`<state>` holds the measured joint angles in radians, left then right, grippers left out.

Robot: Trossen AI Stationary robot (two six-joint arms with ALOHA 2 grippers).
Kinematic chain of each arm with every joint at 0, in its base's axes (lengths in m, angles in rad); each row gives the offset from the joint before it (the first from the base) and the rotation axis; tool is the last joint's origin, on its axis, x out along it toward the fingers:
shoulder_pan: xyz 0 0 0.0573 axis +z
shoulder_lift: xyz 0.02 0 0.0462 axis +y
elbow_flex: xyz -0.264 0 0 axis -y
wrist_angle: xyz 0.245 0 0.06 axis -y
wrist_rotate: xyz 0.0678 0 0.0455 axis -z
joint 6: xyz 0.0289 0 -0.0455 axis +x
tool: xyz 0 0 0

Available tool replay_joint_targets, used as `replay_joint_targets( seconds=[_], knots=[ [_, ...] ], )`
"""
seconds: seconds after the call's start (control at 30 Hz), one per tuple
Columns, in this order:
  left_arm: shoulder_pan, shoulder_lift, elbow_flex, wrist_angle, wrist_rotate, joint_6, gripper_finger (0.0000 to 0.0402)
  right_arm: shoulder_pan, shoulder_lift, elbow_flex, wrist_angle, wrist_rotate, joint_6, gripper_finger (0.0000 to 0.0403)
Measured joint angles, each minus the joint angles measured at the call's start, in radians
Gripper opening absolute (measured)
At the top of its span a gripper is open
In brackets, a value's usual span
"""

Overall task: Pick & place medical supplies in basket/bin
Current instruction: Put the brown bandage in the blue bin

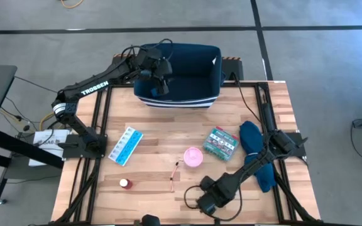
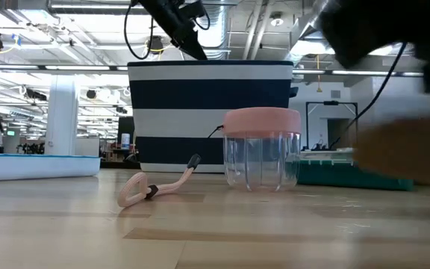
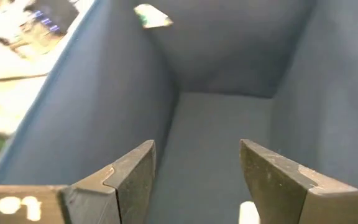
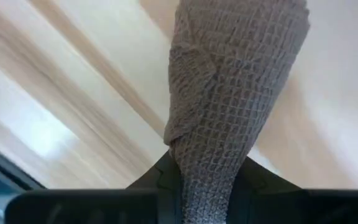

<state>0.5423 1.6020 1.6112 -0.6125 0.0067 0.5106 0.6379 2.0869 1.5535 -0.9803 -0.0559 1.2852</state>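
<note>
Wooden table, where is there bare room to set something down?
The wooden table is bare between the navy striped bin and the light-blue pill organiser. It is crowded around the pink-lidded clear jar, green first-aid box and right pincer.

1 bin (image 1: 213, 78), 1 pill organiser (image 1: 126, 145), 1 green box (image 1: 221, 144), 1 pink-lidded jar (image 1: 193, 156), 1 bottle (image 1: 125, 183), possibly 1 bandage roll (image 4: 229, 93)

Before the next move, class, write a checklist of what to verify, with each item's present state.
1. Left gripper jaws open, empty: ok.
2. Right gripper jaws shut on brown woven bar: ok.
3. Bin opening free for a drop: not ok, left gripper hangs over it.
4. Bin upright: ok.
5. Pill organiser, green box, pink roll, bottle binned: not ok, on table.
</note>
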Motion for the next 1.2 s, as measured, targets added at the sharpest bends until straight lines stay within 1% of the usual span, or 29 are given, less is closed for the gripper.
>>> replay_joint_targets(
  seconds=[0.1,0.23,0.33,0.43,0.6,0.63,0.67,0.73,0.8,0.9,1.0,1.03,1.17,1.2],
  knots=[
    [-0.012,0.0,0.0,-0.002,0.039,-0.004,0.0224,-0.033,0.0,0.086,-0.002,0.171,-0.1,0.0067],
    [-0.038,0.0,0.0,-0.005,0.036,-0.005,0.0224,-0.063,0.0,0.252,-0.001,0.419,-0.327,0.0081],
    [-0.06,-0.003,0.0,-0.01,0.032,0.004,0.0224,-0.082,0.0,0.382,-0.046,0.504,-0.502,0.008],
    [-0.086,-0.035,-0.002,-0.026,-0.004,0.036,0.0224,-0.106,0.0,0.512,-0.203,0.588,-0.579,0.0077],
    [-0.135,-0.157,-0.002,-0.045,-0.095,0.101,0.0224,-0.196,0.0,0.653,-0.59,0.756,-0.588,0.0078],
    [-0.145,-0.188,-0.002,-0.043,-0.114,0.107,0.0224,-0.224,-0.002,0.671,-0.6,0.791,-0.608,0.0079],
    [-0.152,-0.22,-0.002,-0.043,-0.125,0.109,0.0224,-0.256,-0.017,0.674,-0.572,0.81,-0.679,0.0079],
    [-0.159,-0.285,-0.001,-0.044,-0.133,0.099,0.0224,-0.328,-0.063,0.67,-0.496,0.814,-0.849,0.0079],
    [-0.164,-0.35,-0.001,-0.064,-0.135,0.049,0.0224,-0.415,-0.105,0.676,-0.425,0.818,-0.971,0.0079],
    [-0.165,-0.433,0.0,-0.105,-0.127,-0.034,0.0224,-0.563,-0.142,0.674,-0.42,0.817,-1.057,0.0079],
    [-0.163,-0.496,0.0,-0.133,-0.11,-0.046,0.0224,-0.716,-0.168,0.672,-0.392,0.808,-1.084,0.0079],
    [-0.163,-0.513,0.0,-0.134,-0.108,-0.052,0.0224,-0.767,-0.175,0.672,-0.368,0.779,-1.085,0.0079],
    [-0.163,-0.543,0.0,-0.145,-0.105,-0.072,0.0224,-0.945,-0.159,0.673,-0.29,0.555,-1.089,0.0079],
    [-0.163,-0.543,0.0,-0.15,-0.106,-0.071,0.0224,-0.979,-0.147,0.671,-0.271,0.524,-1.092,0.0079]
  ],
)
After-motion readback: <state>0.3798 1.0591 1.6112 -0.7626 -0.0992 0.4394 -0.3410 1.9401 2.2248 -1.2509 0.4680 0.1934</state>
